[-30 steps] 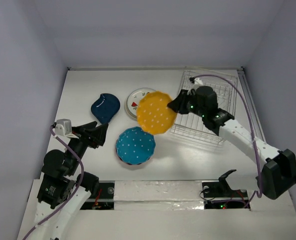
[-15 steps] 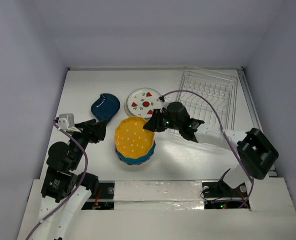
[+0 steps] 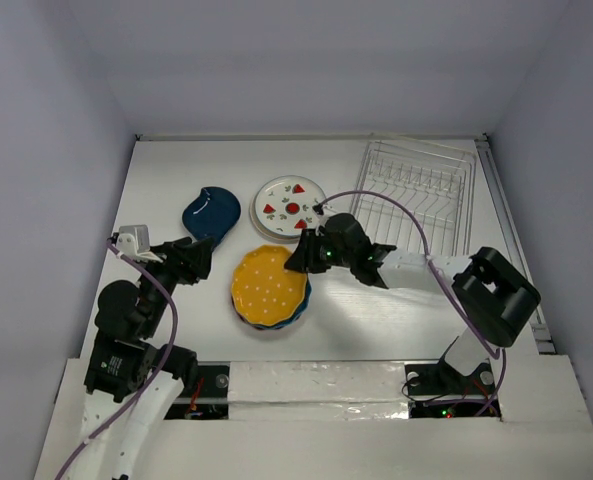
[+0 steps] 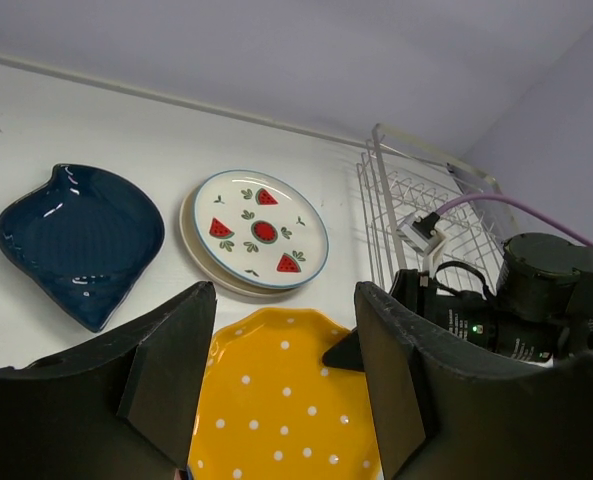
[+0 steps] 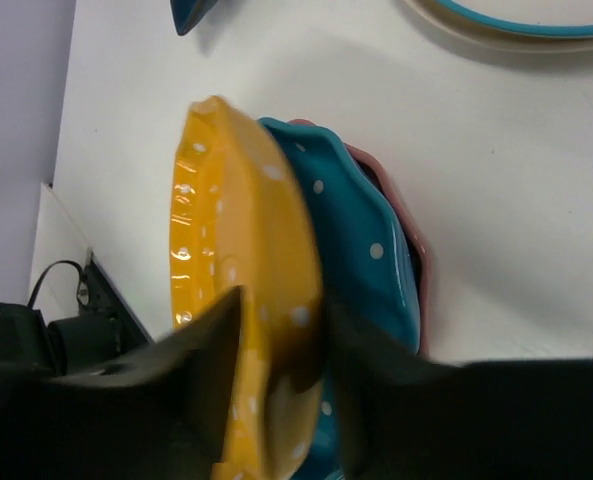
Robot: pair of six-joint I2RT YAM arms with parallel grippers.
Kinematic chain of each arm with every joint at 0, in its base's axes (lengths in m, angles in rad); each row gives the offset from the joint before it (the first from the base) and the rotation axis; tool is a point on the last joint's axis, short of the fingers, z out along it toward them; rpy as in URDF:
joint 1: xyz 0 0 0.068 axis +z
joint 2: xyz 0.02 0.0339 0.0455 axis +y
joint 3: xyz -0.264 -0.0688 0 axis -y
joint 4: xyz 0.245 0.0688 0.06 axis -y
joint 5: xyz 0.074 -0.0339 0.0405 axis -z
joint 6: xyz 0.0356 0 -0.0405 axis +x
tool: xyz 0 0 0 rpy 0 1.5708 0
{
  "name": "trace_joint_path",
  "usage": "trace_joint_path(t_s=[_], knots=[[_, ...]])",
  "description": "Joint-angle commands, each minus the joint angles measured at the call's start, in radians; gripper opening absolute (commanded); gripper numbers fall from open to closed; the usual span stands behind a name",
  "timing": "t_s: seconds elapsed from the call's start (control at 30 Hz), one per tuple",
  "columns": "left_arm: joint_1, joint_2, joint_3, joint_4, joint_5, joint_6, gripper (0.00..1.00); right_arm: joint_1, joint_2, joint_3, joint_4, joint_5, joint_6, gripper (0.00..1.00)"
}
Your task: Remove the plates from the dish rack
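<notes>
Because the yellow plate (image 3: 268,285) tops the stack of scalloped plates by the middle of the table's near edge, the teal plate (image 5: 361,230) beneath shows mostly as rim, and the pink plate (image 5: 416,270) at the bottom only as a thin edge in the right wrist view. The right gripper (image 3: 301,262) pinches the yellow plate's right rim, which looks slightly raised off the teal one. Farther back lie the watermelon plate (image 3: 289,205), covering all but a sliver of a cream plate (image 4: 201,265), and the dark blue plate (image 3: 212,213) leftward. The dish rack (image 3: 416,195) stands in the far right corner, partly blocked by the right arm in the left wrist view. The left gripper (image 3: 198,258) hovers near the left edge, fingers spread.
</notes>
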Motion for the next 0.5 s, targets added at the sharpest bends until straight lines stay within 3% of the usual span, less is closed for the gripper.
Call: trace_joint_path(t_s=[0.0, 0.1, 0.33, 0.47], knots=[[0.013, 0.014, 0.006, 0.042, 0.016, 0.012, 0.54, 0.037, -0.002, 0.02, 0.081, 0.026, 0.017, 0.5], [0.013, 0.012, 0.006, 0.043, 0.017, 0.013, 0.54, 0.058, -0.008, 0.024, 0.032, 0.074, -0.006, 0.65], [0.013, 0.003, 0.005, 0.045, 0.017, 0.012, 0.55, 0.132, -0.04, 0.082, -0.141, 0.247, -0.073, 0.8], [0.013, -0.002, 0.005, 0.043, 0.014, 0.01, 0.58, 0.193, -0.068, 0.149, -0.289, 0.498, -0.112, 0.89]])
